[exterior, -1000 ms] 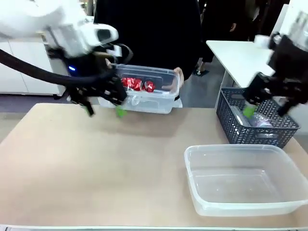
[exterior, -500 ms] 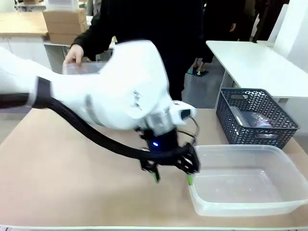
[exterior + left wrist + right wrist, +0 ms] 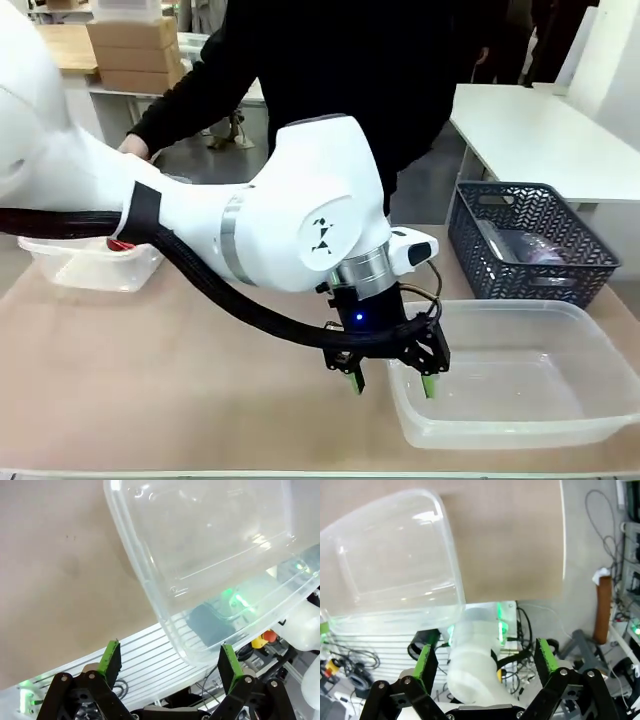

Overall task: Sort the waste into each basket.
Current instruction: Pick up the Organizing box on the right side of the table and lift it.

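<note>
As your left gripper (image 3: 391, 380) hangs low over the table (image 3: 180, 380), its jaws are spread wide, green pads either side of the empty clear tub's (image 3: 560, 425) near-left corner; your right gripper (image 3: 485, 660) gapes too, holding nothing; far left, a red can (image 3: 120, 246) lies in the second clear tub (image 3: 90, 272); clear plastic waste (image 3: 530, 248) sits in the dark lattice basket (image 3: 500, 278).

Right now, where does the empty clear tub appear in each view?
Front view: the tub is lower right, with the left claw over its left wall.
Left wrist view: the tub is upper right, its corner toward the claw.
Right wrist view: the tub is upper left.
Shared landmark: the tan tabletop beside it.
</note>
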Available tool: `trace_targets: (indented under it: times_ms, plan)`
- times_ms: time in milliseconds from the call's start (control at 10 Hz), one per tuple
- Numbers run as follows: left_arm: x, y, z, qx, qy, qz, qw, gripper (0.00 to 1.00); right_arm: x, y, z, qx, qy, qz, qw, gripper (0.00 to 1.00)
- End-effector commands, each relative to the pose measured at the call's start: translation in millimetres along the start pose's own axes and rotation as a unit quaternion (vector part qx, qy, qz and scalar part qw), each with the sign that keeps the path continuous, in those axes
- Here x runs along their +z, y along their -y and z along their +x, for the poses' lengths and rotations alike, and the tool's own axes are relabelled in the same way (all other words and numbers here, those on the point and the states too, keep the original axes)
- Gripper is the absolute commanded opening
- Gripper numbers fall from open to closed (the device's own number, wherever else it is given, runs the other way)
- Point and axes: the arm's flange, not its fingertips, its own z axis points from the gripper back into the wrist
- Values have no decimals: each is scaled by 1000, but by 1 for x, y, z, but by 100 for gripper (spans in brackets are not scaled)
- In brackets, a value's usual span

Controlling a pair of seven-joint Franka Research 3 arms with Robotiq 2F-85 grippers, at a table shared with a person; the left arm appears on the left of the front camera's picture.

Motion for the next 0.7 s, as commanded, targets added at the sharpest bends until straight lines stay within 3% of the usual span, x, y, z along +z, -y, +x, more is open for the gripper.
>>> trace_targets:
  times_ms: [0, 100, 300, 600]
  plan:
    - [6, -7, -6, -7, -4, 8, 1000, 100, -2, 0, 3, 0, -2, -1, 1000, 100]
    - [0, 0, 0, 0, 0, 0, 1000, 100, -27, 1, 24, 34, -10, 3, 999, 100]
    - [-7, 6, 8, 51, 16, 46, 998, 100, -86, 1, 46, 95, -81, 17, 992, 100]
    - [-10, 8, 11, 87, 28, 48, 995, 100, -144, -15, 57, 118, -164, 23, 979, 100]
